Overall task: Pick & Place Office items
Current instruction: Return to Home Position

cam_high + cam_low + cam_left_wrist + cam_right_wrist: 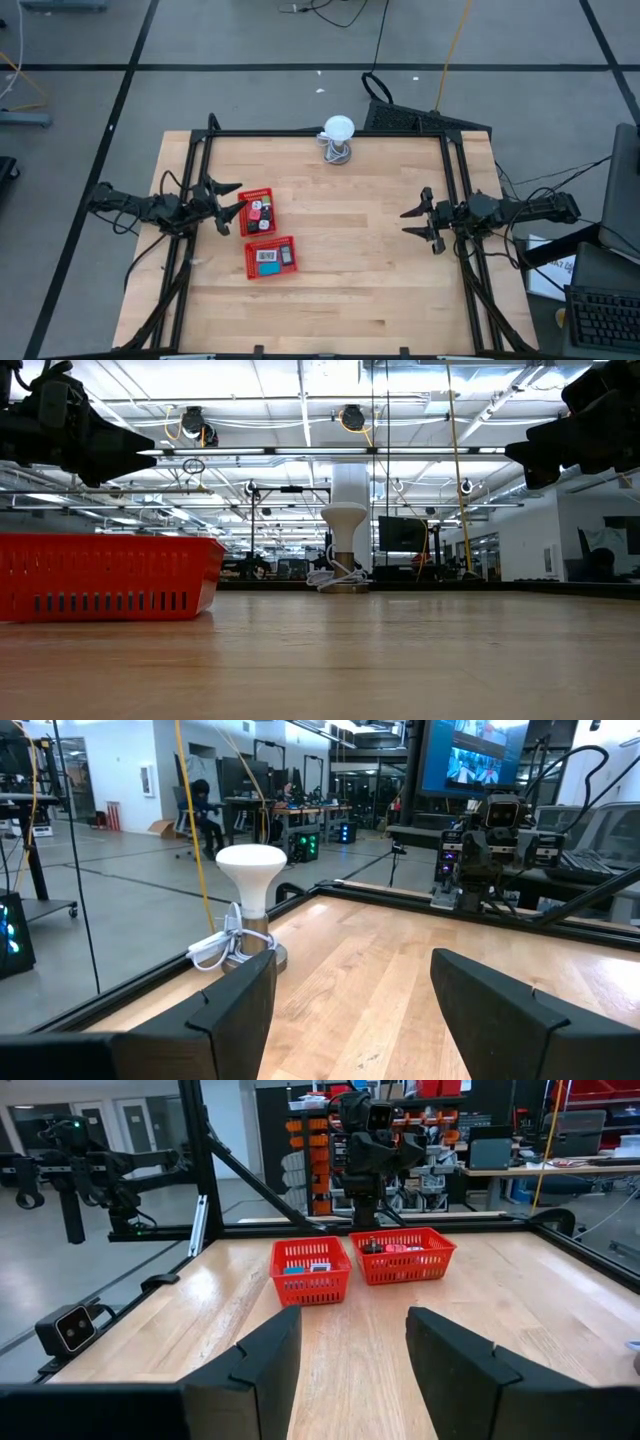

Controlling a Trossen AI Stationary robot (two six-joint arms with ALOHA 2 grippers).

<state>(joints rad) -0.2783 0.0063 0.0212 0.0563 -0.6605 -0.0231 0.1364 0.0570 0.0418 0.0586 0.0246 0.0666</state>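
Left hand (228, 207) open, empty, beside red baskets (270, 274) holding office items (260, 211); right hand (412, 222) open, empty, across bench (350, 290).

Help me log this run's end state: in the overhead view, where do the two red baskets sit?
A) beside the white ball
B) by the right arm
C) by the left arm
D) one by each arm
C: the upper red basket and the lower red basket both lie next to the open left pincer, far from the open right pincer.
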